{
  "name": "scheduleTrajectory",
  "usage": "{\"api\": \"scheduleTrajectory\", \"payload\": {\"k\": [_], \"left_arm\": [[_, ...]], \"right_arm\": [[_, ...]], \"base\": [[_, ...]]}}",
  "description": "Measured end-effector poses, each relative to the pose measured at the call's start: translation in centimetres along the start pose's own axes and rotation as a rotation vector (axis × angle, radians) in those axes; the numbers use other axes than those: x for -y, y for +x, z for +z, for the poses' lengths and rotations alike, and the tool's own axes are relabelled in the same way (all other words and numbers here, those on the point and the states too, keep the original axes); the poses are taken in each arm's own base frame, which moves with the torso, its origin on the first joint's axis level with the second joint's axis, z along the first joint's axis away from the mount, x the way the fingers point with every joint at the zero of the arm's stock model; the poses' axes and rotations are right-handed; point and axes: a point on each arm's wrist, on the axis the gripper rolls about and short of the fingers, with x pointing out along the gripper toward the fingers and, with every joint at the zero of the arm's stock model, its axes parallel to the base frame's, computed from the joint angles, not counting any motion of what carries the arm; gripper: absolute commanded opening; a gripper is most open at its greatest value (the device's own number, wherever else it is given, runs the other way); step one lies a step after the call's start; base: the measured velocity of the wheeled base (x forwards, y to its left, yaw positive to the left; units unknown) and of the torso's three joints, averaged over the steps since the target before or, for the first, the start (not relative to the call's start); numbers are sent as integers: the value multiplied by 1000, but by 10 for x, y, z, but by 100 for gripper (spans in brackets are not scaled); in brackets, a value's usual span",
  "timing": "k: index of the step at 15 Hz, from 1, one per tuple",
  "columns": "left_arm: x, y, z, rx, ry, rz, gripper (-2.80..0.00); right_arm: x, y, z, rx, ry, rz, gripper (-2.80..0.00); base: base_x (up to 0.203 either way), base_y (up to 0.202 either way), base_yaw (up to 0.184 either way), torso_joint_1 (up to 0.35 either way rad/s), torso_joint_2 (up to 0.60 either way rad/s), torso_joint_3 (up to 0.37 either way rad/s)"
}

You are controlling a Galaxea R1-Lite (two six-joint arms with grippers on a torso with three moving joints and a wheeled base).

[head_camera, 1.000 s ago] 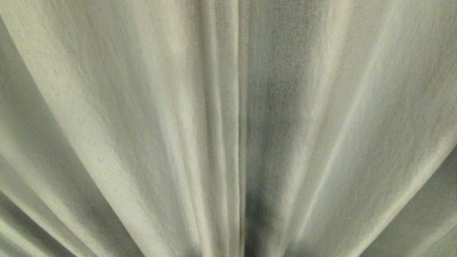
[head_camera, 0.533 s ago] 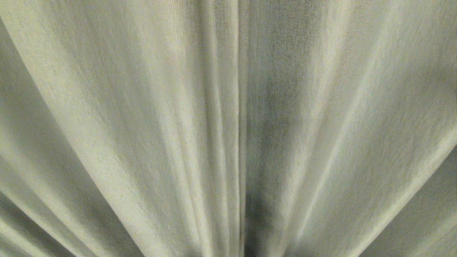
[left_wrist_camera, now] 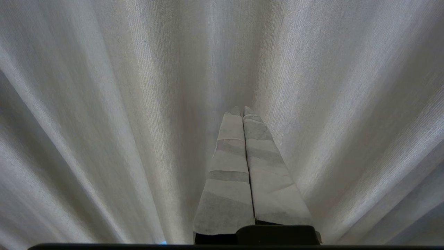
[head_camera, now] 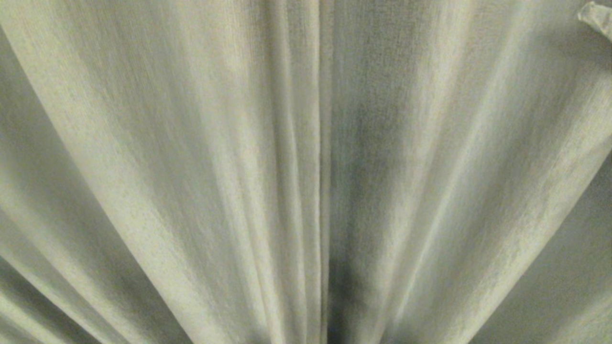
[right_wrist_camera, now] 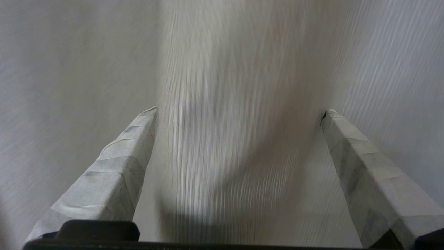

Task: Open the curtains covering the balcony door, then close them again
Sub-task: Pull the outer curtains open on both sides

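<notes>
the cream-beige curtains [head_camera: 191, 167] fill the whole head view in closed pleats, meeting at a central seam and hiding whatever lies behind. the right gripper [right_wrist_camera: 239, 111], taped fingers spread wide around a blurred fold, shows only a fingertip [head_camera: 595, 16] at the head view's edge. the left gripper [left_wrist_camera: 242, 111] is pressed closed, empty, before the fabric

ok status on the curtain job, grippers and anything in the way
Right gripper open, a curtain fold between its fingers. Left gripper shut, empty, facing fabric. Curtains drawn shut, filling the view. Nothing in the way.
</notes>
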Motion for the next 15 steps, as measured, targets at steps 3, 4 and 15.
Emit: {"api": "scheduleTrajectory", "payload": {"k": [3, 4, 15], "left_arm": [[0, 0, 0, 0, 0, 0, -280], [0, 0, 0, 0, 0, 0, -280], [0, 0, 0, 0, 0, 0, -280]], "right_arm": [[6, 20, 0, 15, -6, -2, 0], [7, 24, -1, 13, -7, -2, -280], [11, 29, -4, 14, -10, -12, -280]], "base": [[0, 0, 0, 0, 0, 0], [0, 0, 0, 0, 0, 0], [0, 0, 0, 0, 0, 0]]}}
